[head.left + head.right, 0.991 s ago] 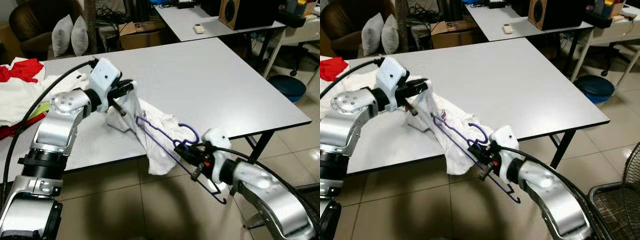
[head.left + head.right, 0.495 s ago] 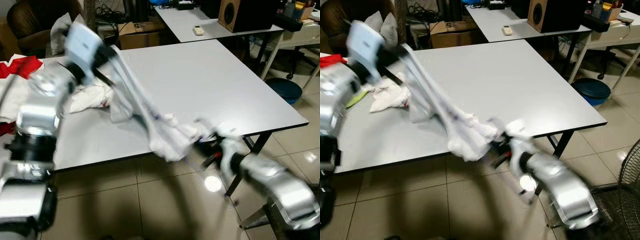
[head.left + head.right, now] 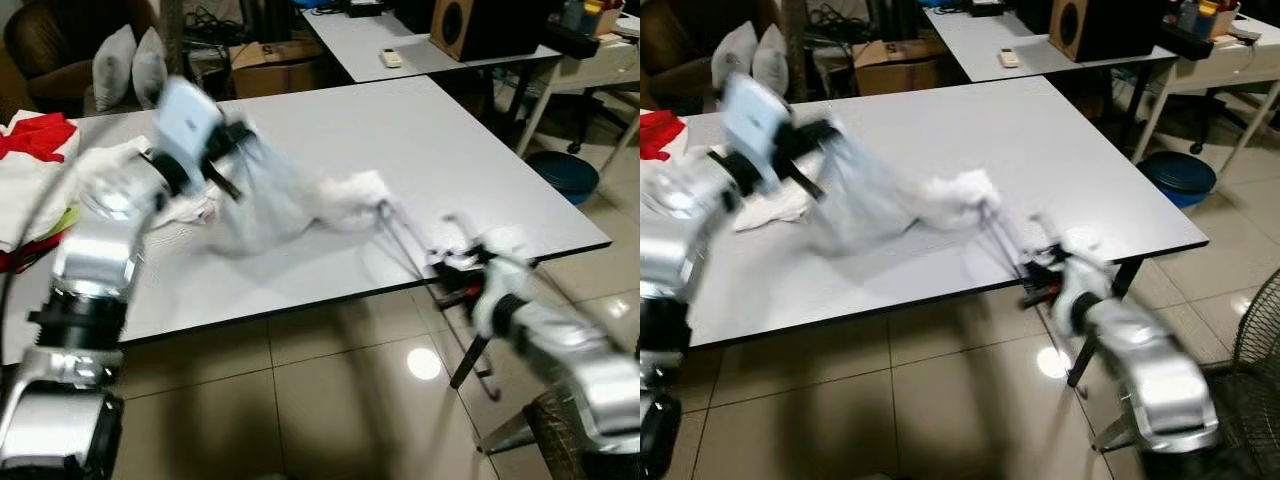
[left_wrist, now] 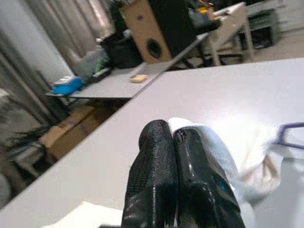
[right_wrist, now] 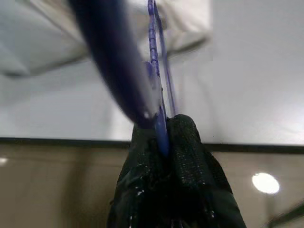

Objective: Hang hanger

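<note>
White cloth [image 3: 290, 195] stretches blurred above the grey worktop [image 3: 400, 150], one end pinched in the left hand [image 4: 175, 190], whose two black fingers [image 4: 152, 175] are pressed together on the fabric; the other end is bunched around the purple hanger [image 5: 156, 71] near the middle of the worktop's front half; the hanger's thin wire runs from that bunch down and outward past the front edge to the right hand [image 5: 164, 142], which grips it with fingers closed tight on the wire just off the worktop's near right corner; part of the hanger hangs below the right hand, over the tiled floor [image 3: 300, 400]; the left hand is raised over the worktop's left part, beside a heap of white and red clothes [image 3: 40, 170] at the left edge; the far and right stretches of the worktop are bare up to their edges; open floor lies along the front edge; a blue bin [image 3: 565, 172] stands on the floor off the right side, well apart from the hanger; behind, a second worktop [image 3: 400, 40] carries a wooden speaker [image 3: 470, 25] and a small remote [image 3: 391, 58]; two grey cushions [image 3: 130, 65] and a cardboard box [image 3: 275, 70] sit beyond the far edge; motion blur softens both arms.
</note>
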Controlling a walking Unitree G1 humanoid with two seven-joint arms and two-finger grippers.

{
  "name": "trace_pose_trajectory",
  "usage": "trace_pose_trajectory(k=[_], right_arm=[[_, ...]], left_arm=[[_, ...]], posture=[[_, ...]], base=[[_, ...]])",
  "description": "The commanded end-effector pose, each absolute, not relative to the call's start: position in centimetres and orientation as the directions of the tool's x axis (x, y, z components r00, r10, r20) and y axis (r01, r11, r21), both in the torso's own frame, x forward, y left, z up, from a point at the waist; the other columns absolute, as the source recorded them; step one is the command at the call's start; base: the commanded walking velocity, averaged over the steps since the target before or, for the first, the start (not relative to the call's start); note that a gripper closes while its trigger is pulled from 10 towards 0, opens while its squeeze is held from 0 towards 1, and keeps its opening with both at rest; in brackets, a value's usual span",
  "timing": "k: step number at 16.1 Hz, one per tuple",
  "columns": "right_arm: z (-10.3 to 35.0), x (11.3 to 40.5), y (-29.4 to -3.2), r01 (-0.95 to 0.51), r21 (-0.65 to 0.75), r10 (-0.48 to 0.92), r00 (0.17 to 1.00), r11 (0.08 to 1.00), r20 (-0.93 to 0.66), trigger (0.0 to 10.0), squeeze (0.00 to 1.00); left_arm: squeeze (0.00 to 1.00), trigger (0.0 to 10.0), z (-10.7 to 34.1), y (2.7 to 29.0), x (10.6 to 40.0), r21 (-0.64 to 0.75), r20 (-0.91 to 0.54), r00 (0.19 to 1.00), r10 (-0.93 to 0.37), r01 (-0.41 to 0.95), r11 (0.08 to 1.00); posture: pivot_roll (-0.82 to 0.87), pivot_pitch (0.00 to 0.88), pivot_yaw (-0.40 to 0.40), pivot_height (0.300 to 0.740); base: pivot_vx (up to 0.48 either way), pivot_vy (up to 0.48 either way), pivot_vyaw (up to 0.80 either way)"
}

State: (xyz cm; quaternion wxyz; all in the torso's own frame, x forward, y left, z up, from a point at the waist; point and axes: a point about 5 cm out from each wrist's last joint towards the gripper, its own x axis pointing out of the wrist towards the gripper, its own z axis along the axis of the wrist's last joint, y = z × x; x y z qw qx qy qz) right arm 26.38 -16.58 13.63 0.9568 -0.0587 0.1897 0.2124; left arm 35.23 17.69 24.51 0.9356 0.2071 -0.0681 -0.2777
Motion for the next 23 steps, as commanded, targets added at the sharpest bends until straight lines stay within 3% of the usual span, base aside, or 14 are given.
trace_pose_trajectory(k=[1, 6, 9, 17, 19, 23], right_arm=[[13.3, 26.1, -15.9, -0.451, -0.007, 0.411, 0.819, 0.892, -0.401, 10.0, 0.0], [13.0, 25.8, -15.0, -0.475, 0.117, 0.485, 0.807, 0.872, -0.338, 10.0, 0.0], [14.9, 25.8, -14.3, -0.56, 0.093, 0.566, 0.795, 0.823, -0.22, 10.0, 0.0], [11.7, 25.3, -14.0, -0.571, 0.182, 0.594, 0.718, 0.801, -0.364, 10.0, 0.0], [11.9, 25.9, -14.3, -0.539, 0.168, 0.561, 0.753, 0.825, -0.344, 10.0, 0.0], [12.6, 28.2, -16.2, -0.333, 0.259, 0.4, 0.872, 0.907, -0.281, 10.0, 0.0]], left_arm=[[0.0, 0.0, 25.5, 17.4, 35.0, 0.44, 0.042, 0.823, -0.566, 0.493, 0.75], [0.0, 0.0, 26.1, 18.1, 34.5, 0.472, 0.065, 0.831, -0.553, 0.462, 0.75], [0.0, 0.0, 26.3, 17.5, 34.1, 0.501, 0.063, 0.798, -0.599, 0.494, 0.711], [0.0, 0.0, 27.4, 16.9, 33.5, 0.497, 0.141, 0.771, -0.621, 0.488, 0.717], [0.0, 0.0, 27.3, 16.8, 33.0, 0.488, 0.129, 0.747, -0.653, 0.525, 0.697], [0.0, 0.0, 25.8, 17.1, 31.9, 0.505, -0.001, 0.69, -0.724, 0.625, 0.595]], posture=[[-0.14, 0.0, 0.079, 0.74], [-0.13, 0.0, 0.069, 0.74], [-0.13, 0.0, 0.069, 0.74], [-0.11, 0.0, 0.049, 0.74], [-0.11, 0.0, 0.046, 0.74], [-0.1, 0.0, 0.038, 0.74]], base=[[0.0, 0.0, 0.0], [0.0, 0.0, 0.0], [0.0, 0.0, 0.0], [0.0, 0.0, 0.0], [0.0, 0.0, 0.0], [0.0, 0.0, 0.0]])
